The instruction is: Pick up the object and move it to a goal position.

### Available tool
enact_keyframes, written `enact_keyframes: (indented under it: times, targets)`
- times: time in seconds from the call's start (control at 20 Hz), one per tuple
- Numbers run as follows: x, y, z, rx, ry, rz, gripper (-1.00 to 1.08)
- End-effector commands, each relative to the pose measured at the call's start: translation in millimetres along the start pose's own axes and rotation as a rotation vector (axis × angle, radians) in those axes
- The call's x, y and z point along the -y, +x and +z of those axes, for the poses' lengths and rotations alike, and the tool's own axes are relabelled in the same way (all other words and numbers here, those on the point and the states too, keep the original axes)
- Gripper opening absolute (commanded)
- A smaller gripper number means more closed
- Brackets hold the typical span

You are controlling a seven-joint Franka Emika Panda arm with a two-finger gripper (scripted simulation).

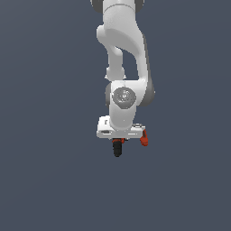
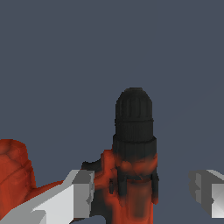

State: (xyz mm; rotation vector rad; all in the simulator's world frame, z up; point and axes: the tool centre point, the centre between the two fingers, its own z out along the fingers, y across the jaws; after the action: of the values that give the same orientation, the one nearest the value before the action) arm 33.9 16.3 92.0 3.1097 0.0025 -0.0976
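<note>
Red-orange drill (image 2: 133, 175) sits between the parted jaws.

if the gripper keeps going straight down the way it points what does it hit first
Most likely the drill. In the wrist view its red body and black chuck sit between the fingers of the open gripper, with a clear gap on one side. Whether the drill rests on the grey surface is unclear.

A flat, uniform slate-grey surface (image 1: 49, 180) fills both views, with no edge, seam or marking visible. Whether the red-orange drill (image 1: 118, 147), seen at about 6 o'clock from the arm's wrist joint, rests on it cannot be told; no shadow or contact line shows.
</note>
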Motion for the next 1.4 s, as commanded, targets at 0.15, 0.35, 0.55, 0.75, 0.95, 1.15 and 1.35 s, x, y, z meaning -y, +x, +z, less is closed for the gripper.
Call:
enact_keyframes:
  times: [0.15,0.35,0.55,0.75,0.95,1.15,1.35]
  targets:
    - [-3,19,20,-0.007,-0.017,-0.015,0.68]
    - [-4,25,29,-0.009,-0.024,-0.022,0.68]
    - [-4,28,32,-0.010,-0.026,-0.024,0.68]
    - [-4,27,35,-0.009,-0.026,-0.023,0.68]
    - [-5,27,51,-0.009,-0.026,-0.024,0.68]
    - [-5,27,61,-0.010,-0.027,-0.024,0.68]
    - [-5,27,62,-0.010,-0.027,-0.024,-1.00]
